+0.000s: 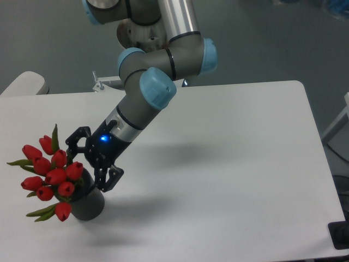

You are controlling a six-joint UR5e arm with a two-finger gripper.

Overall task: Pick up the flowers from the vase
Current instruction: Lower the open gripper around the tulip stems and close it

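Observation:
The flowers (50, 177), a bunch of red tulip buds with narrow green leaves, stick out of the vase (89, 206) and lean left over its rim. This short dark grey cylinder stands near the table's front left. My gripper (86, 173) is open, angled down to the left at the vase's mouth. One finger is behind the bunch and the other at the vase's right rim. The buds on the right sit between or against the fingers; I cannot tell whether they touch. The stems are hidden.
The white table (229, 164) stretches to the right of the vase. A metal bracket (103, 83) sits at its back edge. A pale rounded object (24, 83) lies beyond the left corner, and a black object (340, 236) at the lower right.

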